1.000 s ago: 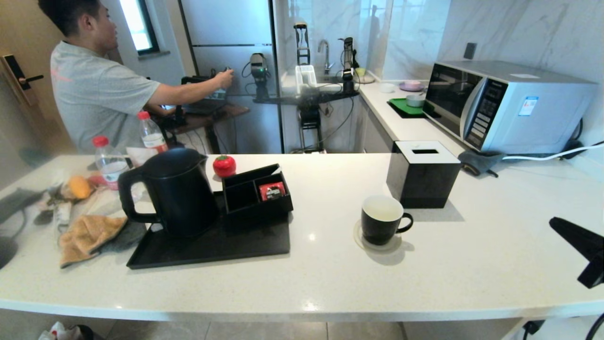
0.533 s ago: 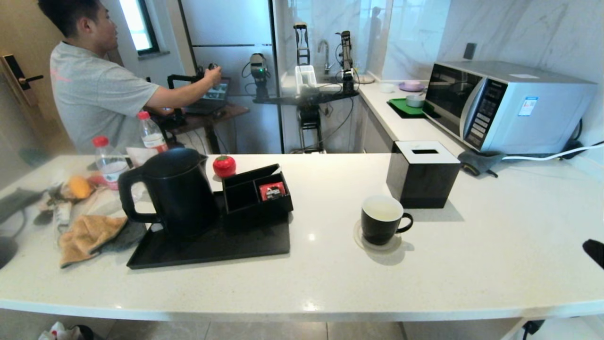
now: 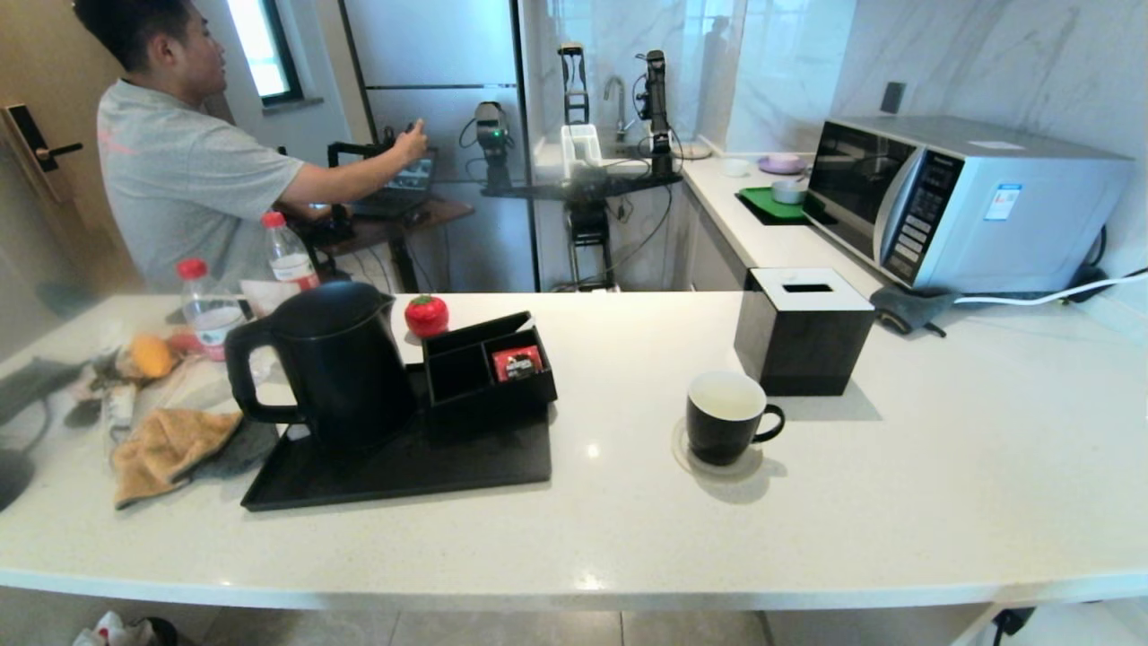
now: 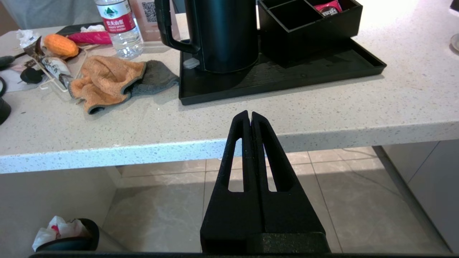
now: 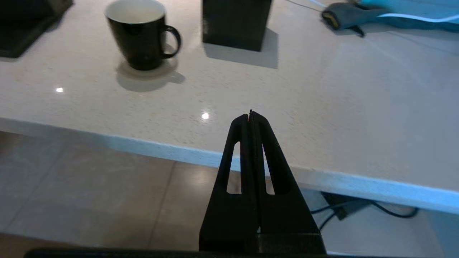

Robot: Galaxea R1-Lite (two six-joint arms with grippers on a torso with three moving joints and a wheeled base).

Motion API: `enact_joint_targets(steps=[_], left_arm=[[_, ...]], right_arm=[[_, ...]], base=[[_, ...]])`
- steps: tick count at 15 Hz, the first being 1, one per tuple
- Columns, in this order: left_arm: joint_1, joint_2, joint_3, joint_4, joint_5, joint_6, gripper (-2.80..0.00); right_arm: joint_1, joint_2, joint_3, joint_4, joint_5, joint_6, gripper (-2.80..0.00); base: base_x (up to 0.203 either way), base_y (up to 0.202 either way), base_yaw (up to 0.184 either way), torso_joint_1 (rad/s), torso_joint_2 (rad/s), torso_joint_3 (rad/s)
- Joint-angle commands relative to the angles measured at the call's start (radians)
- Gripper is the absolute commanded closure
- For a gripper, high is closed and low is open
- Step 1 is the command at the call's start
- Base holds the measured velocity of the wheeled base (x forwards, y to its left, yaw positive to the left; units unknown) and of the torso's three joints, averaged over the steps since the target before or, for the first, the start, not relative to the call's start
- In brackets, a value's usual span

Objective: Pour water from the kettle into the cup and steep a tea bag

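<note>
The black kettle (image 3: pixel 327 363) stands upright on a black tray (image 3: pixel 404 467) at the counter's left, handle towards the left; it also shows as the kettle (image 4: pixel 222 36). The black cup (image 3: pixel 725 417) with a white inside sits on a round coaster right of the tray, handle to the right, and again as the cup (image 5: pixel 141 32). No tea bag shows, and I cannot make out water. Neither arm is in the head view. My left gripper (image 4: pixel 250 114) is shut and empty off the counter's front edge. My right gripper (image 5: pixel 250 115) is shut and empty, near the front edge too.
A black divided box (image 3: pixel 489 363) with a red packet (image 3: pixel 517 363) stands on the tray. A black tissue box (image 3: pixel 803 330) is behind the cup. Cloths (image 3: pixel 170 444), bottles (image 3: pixel 208 309) and clutter fill the left. A microwave (image 3: pixel 964 199) stands at the right. A person (image 3: pixel 193 166) works behind the counter.
The right arm's black gripper, seen at the head view's right edge a second ago, has drawn back out of that view. The person's arm shifted slightly. Kettle and cup stayed put.
</note>
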Motion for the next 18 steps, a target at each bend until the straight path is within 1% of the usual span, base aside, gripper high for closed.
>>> enact_joint_targets(steps=[1, 4, 6, 7, 9, 10, 12, 18], left_arm=[[0.000, 0.000, 0.000, 0.000, 0.000, 0.001, 0.00], [0.000, 0.000, 0.000, 0.000, 0.000, 0.002, 0.00], [0.000, 0.000, 0.000, 0.000, 0.000, 0.001, 0.00], [0.000, 0.000, 0.000, 0.000, 0.000, 0.001, 0.00], [0.000, 0.000, 0.000, 0.000, 0.000, 0.001, 0.00], [0.000, 0.000, 0.000, 0.000, 0.000, 0.001, 0.00], [0.000, 0.000, 0.000, 0.000, 0.000, 0.001, 0.00], [0.000, 0.000, 0.000, 0.000, 0.001, 0.001, 0.00]], right_arm=[[0.037, -0.149, 0.021, 0.053, -0.046, -0.005, 0.00], [0.041, -0.382, 0.030, 0.261, -0.060, -0.021, 0.00], [0.044, -0.461, 0.035, 0.411, -0.079, -0.044, 0.00], [0.045, -0.462, 0.036, 0.431, -0.082, -0.041, 0.00], [0.049, -0.462, 0.036, 0.435, -0.090, 0.040, 0.00], [0.049, -0.462, 0.037, 0.431, -0.105, 0.065, 0.00], [0.049, -0.462, 0.043, 0.420, -0.106, 0.052, 0.00], [0.049, -0.462, 0.057, 0.384, -0.108, 0.050, 0.00]], base=[[0.000, 0.000, 0.000, 0.000, 0.00, 0.000], [0.000, 0.000, 0.000, 0.000, 0.00, 0.000], [0.000, 0.000, 0.000, 0.000, 0.00, 0.000], [0.000, 0.000, 0.000, 0.000, 0.00, 0.000], [0.000, 0.000, 0.000, 0.000, 0.00, 0.000], [0.000, 0.000, 0.000, 0.000, 0.00, 0.000], [0.000, 0.000, 0.000, 0.000, 0.00, 0.000], [0.000, 0.000, 0.000, 0.000, 0.00, 0.000]])
